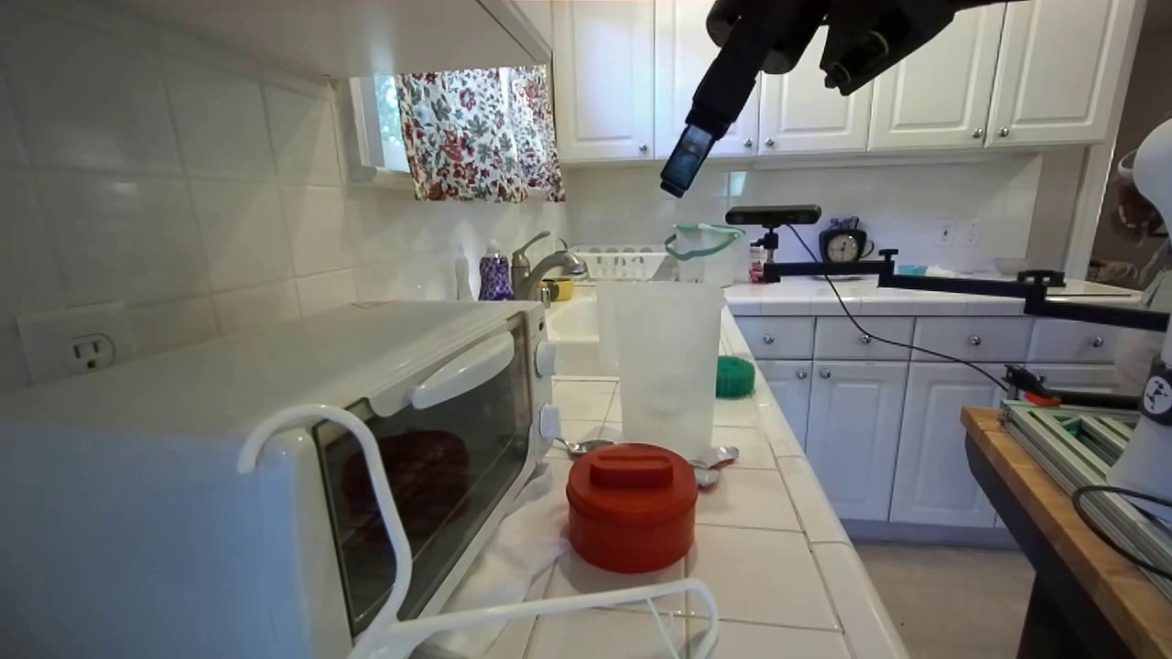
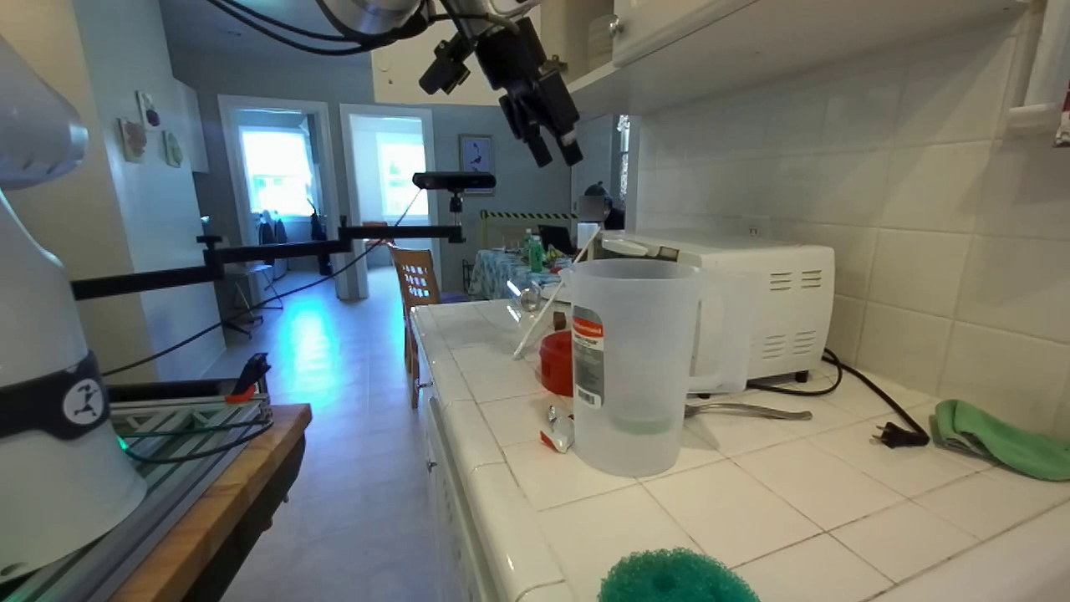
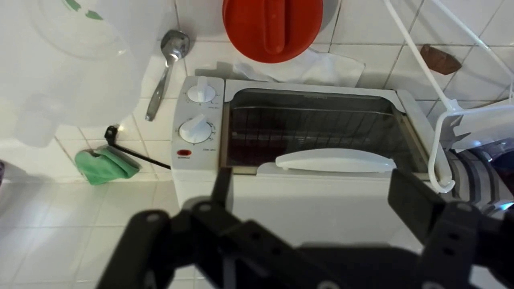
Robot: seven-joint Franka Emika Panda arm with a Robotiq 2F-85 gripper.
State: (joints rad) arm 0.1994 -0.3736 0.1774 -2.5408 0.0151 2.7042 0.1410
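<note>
While the base of the white, rounded robot arm (image 2: pixel 33 309) stands at the left in an exterior view, its far end shows along the top edge, high above the white-tiled table (image 2: pixel 752 493). The wrist is angled so that the black two-fingered gripper (image 2: pixel 557 157) points down and slants rightward, well above everything on the table. Its fingers are spread wide, with only air between them. Low down, the squat red plastic container (image 2: pixel 555 364) with a lid sits partly behind the tall frosted-plastic pitcher (image 2: pixel 635 368), which stands upright. From behind the pitcher's foot, the handle of a metal spoon (image 2: pixel 752 409) sticks out to the right. Next comes the boxy white toaster oven (image 2: pixel 786 313), its dark glass door shut; in the wrist view the oven's top shows in the gap between the fingers. Farther right lies a black power plug (image 2: pixel 905 433), and just beside it a rumpled green cloth (image 2: pixel 1003 443).
</note>
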